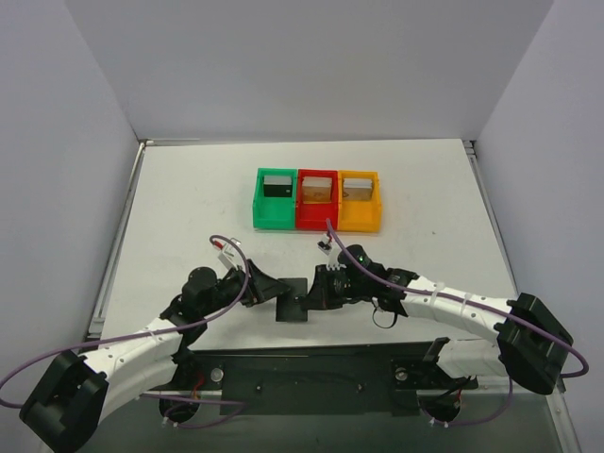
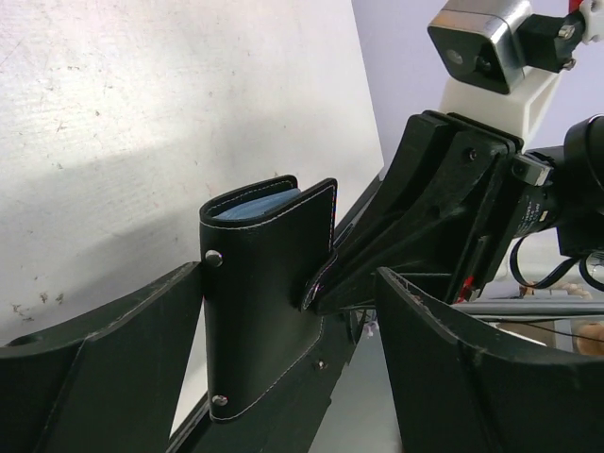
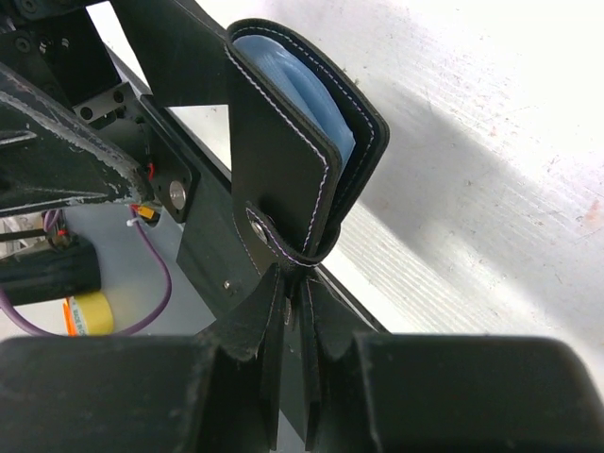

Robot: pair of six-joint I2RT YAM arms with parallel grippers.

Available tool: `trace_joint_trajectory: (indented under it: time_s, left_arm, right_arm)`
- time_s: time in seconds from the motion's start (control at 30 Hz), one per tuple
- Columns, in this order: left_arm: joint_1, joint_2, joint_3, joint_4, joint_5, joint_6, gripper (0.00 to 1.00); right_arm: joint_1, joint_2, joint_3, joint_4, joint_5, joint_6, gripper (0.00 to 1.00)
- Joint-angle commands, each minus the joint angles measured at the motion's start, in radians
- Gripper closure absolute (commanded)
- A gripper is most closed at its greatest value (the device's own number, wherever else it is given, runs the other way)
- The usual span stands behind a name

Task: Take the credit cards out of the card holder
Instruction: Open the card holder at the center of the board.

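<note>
Over the near edge of the table (image 1: 189, 208) we see the left gripper (image 1: 266, 288) spread wide, straddling the card holder (image 1: 291, 300), while the right gripper (image 3: 291, 300) pinches its right edge. The holder's long axis runs up both wrist views, open end uppermost, blue showing inside

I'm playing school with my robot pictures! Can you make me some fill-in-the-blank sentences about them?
1. The right gripper is shut on the card holder, which is ___ in colour.
2. The left gripper, straddling it, is ___.
3. The bin between the green bin and the orange bin is ___.
4. Something ___ peeks out of the card holder.
Missing words: black, open, red, blue.
</note>
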Motion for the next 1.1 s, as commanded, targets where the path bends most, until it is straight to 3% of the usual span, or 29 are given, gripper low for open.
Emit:
trace_joint_trajectory:
  time_s: [0.0,0.27,0.43,0.8,1.07]
  left_arm:
    - [-0.007,0.0,0.011,0.113,0.055,-0.008,0.21]
    - [-0.022,0.021,0.02,0.15,0.079,-0.009,0.31]
    - [-0.021,0.004,0.034,0.052,0.041,0.02,0.15]
    - [-0.022,-0.03,0.011,0.019,0.0,0.034,0.09]
    - [-0.028,0.038,0.019,0.193,0.089,-0.002,0.28]
  right_arm:
    - [0.004,-0.031,0.048,0.027,-0.035,-0.011,1.0]
    - [0.005,-0.03,0.046,0.055,-0.055,-0.008,1.0]
    - [0.005,-0.053,0.059,0.049,-0.065,-0.015,1.0]
    - [0.007,-0.06,0.052,0.058,-0.074,-0.018,1.0]
    - [0.019,-0.051,0.055,0.093,-0.101,-0.012,1.0]
